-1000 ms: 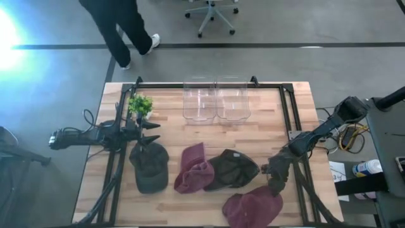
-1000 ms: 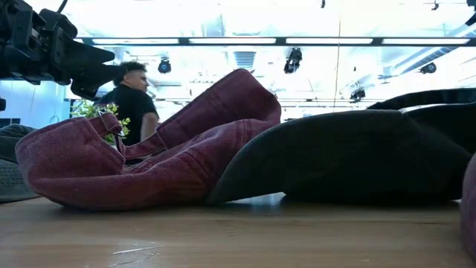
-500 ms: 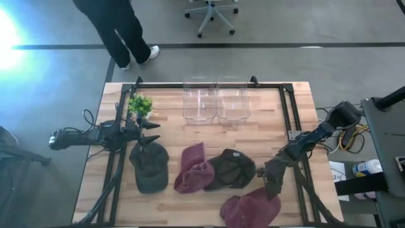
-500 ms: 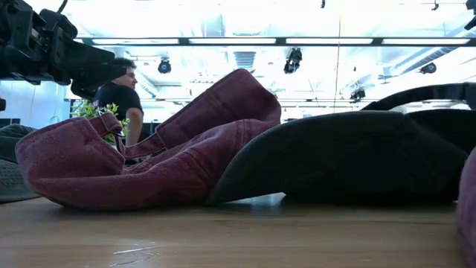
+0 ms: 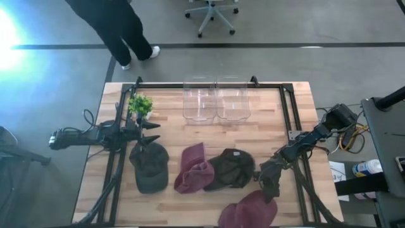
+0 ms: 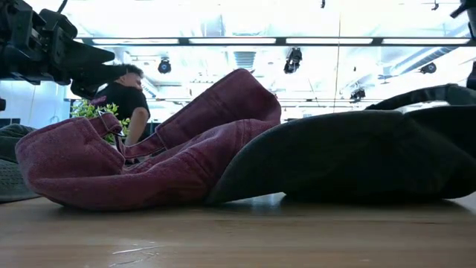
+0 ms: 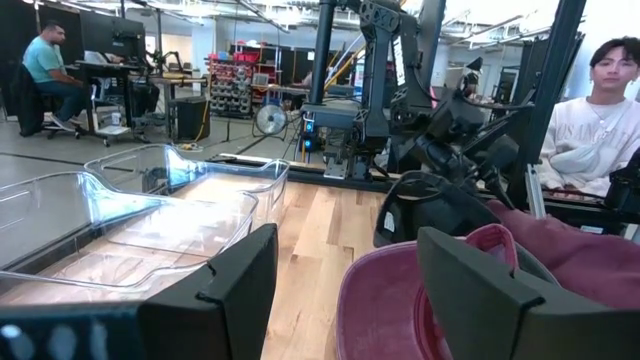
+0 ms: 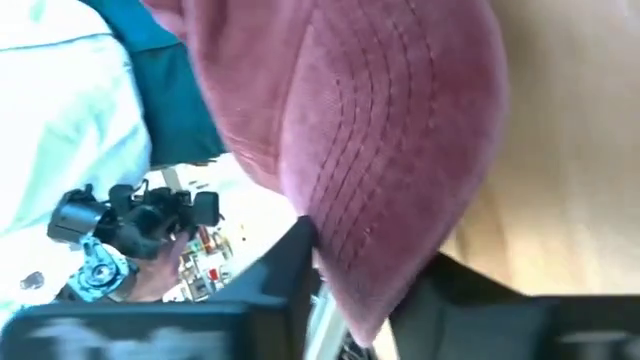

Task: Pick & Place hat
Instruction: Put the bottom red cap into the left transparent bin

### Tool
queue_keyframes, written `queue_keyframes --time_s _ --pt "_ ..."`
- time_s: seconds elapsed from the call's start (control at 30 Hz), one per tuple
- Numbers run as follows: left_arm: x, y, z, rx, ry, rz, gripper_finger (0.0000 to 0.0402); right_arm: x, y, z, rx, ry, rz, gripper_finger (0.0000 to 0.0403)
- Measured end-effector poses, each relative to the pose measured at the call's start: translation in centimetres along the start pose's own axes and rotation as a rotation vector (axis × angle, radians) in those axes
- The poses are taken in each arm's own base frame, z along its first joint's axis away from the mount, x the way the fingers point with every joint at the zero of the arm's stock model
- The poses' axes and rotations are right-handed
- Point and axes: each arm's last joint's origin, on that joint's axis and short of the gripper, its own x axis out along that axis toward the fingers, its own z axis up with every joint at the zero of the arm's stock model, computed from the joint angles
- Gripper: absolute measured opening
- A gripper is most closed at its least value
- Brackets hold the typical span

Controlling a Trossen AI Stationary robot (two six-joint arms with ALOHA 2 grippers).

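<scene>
The right gripper (image 5: 268, 187) has just clamped its jaws on the maroon hat's (image 5: 250, 211) brim at five o'clock on the table (image 5: 209, 133). The pick looks made. The left gripper (image 5: 152, 132) waits at nine o'clock, jaws apart.

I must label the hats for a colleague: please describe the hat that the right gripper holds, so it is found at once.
Look at the wooden table's near edge, right of centre. The maroon hat lies there alone, its brim pinched by the right gripper; the other maroon hat touches the black hat.

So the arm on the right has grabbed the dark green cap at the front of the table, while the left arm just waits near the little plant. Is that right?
Not quite. The right gripper is closed on the maroon cap at the table's front edge, not a dark green one; the right wrist view shows its brim between the fingers. The dark green cap lies untouched by the left gripper, which does wait open beside the plant.
</scene>
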Motion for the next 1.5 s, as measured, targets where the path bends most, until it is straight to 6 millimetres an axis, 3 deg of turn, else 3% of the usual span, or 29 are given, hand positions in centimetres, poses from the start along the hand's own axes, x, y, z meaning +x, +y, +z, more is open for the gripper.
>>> queue_keyframes --time_s 0.13,0.3,0.5,0.67,0.8,1.1,1.3,1.4,1.5 --pt "0.0 0.0 0.0 0.000 0.000 0.000 0.0234 0.1 1.3 0.4 -0.032 0.001 0.039 0.0019" --pt "0.0 0.0 0.0 0.000 0.000 0.000 0.0234 -0.5 3.1 0.3 -0.012 -0.002 0.087 0.0014" --pt "0.0 0.0 0.0 0.000 0.000 0.000 0.0234 -3.2 6.0 -0.8 0.014 -0.073 0.228 0.0013" --pt "0.0 0.0 0.0 0.000 0.000 0.000 0.0234 -6.9 8.3 -1.8 -0.004 -0.314 0.399 0.0012" --pt "0.0 0.0 0.0 0.000 0.000 0.000 0.0234 -9.5 8.8 -2.5 -0.050 -0.593 0.426 0.0013" --pt "0.0 0.0 0.0 0.000 0.000 0.000 0.0234 -11.8 9.0 -3.3 -0.113 -0.826 0.421 0.0013" --pt "0.0 0.0 0.2 0.001 -0.027 0.021 0.0234 -13.4 11.4 -3.1 -0.266 -0.999 0.515 0.0013" --pt "-0.1 0.1 1.7 -0.231 -0.190 0.035 0.0234 -13.7 11.9 -2.4 -0.260 -1.069 0.397 0.0013" --pt "-0.5 0.2 3.1 -0.509 -0.352 0.023 0.0234 -14.1 12.8 -1.4 -0.292 -1.124 0.151 0.0013"
